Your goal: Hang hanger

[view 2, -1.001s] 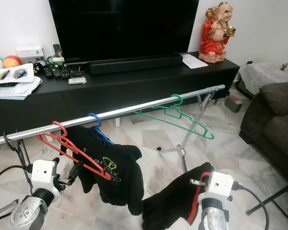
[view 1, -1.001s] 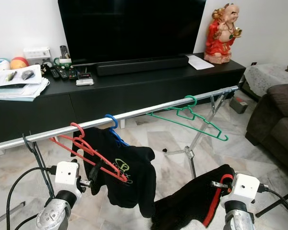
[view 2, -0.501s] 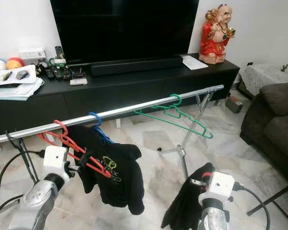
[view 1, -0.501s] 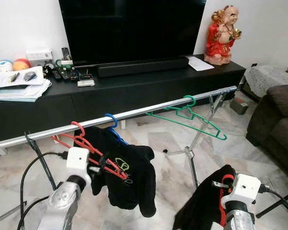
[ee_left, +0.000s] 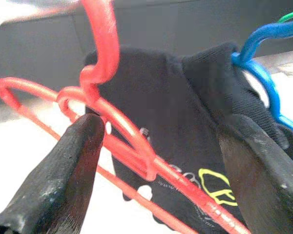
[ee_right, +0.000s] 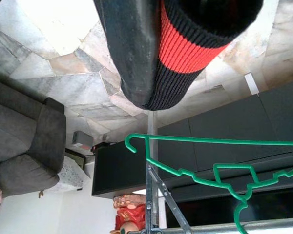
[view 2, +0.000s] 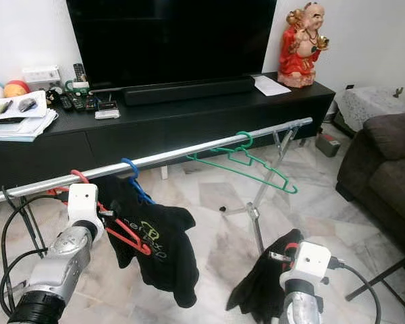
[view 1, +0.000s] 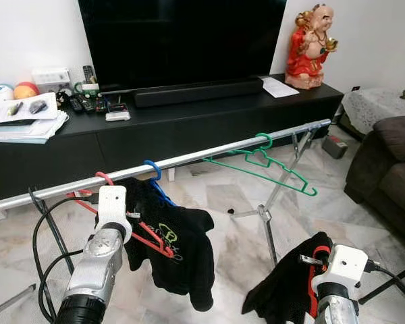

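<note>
Yellow logo (view 1: 169, 237) and grey lettering, black shirt (view 1: 182, 256)

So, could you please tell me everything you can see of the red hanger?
The red hanger looks like thin glossy plastic, with a hook, a looped neck and a long sloping arm. Its hook is over the rail, beside the blue hanger, and its arm lies across the black shirt. It hangs tilted. The left gripper is open, one finger right beside the neck.

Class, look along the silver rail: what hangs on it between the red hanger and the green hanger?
In the left eye view, a blue hanger carrying a black shirt hangs on the rail between the red hanger and the green hanger.
</note>
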`<state>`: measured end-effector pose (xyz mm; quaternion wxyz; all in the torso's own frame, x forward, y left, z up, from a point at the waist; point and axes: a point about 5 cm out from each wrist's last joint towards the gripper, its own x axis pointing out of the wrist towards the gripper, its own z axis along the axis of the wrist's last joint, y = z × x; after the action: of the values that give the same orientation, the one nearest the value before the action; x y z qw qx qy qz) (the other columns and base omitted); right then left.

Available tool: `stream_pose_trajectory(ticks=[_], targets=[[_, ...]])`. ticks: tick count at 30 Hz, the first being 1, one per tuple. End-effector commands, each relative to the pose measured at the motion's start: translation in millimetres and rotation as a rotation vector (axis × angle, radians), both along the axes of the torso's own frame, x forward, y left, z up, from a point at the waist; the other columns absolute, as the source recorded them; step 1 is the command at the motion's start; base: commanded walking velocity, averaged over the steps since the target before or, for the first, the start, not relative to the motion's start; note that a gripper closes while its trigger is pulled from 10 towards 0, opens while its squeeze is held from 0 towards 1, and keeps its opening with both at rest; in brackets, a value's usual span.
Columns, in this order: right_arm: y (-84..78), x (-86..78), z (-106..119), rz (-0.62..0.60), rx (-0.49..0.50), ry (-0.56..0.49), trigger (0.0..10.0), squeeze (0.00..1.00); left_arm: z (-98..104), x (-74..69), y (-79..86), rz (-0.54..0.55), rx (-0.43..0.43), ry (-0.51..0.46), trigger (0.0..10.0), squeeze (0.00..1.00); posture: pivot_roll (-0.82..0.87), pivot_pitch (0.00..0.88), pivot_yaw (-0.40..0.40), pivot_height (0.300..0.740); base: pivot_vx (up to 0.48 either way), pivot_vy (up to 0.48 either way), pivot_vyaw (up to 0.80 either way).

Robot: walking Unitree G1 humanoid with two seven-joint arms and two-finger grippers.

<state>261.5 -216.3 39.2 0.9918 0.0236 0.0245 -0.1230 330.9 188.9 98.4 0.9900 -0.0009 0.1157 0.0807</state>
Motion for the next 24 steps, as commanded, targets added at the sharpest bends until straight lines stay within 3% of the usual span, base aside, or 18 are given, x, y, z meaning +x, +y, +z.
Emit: stream_pose_trajectory(ticks=[1, 7, 24], targets=[[-2.3, 3.0, 3.5, -0.008, 0.001, -0.015, 10.0, 0.00, 3.0, 4.5, 0.7, 0.045, 0.012, 0.017, 10.0, 0.00, -0.03, 0.000, 0.003, 0.740, 0.000, 0.000, 0.00], [-2.2, 4.0, 3.9, -0.007, 0.001, -0.014, 10.0, 0.00, 4.7, 14.7, -1.1, 0.159, 0.023, 0.058, 10.0, 0.00, -0.03, 0.000, 0.001, 0.740, 0.000, 0.000, 0.00], [1.2, 3.9, 2.4, 0.003, 0.007, -0.007, 10.0, 0.00, -2.6, 21.7, 2.5, 0.232, -0.014, 0.106, 10.0, 0.00, -0.04, 0.000, 0.002, 0.740, 0.000, 0.000, 0.00]])
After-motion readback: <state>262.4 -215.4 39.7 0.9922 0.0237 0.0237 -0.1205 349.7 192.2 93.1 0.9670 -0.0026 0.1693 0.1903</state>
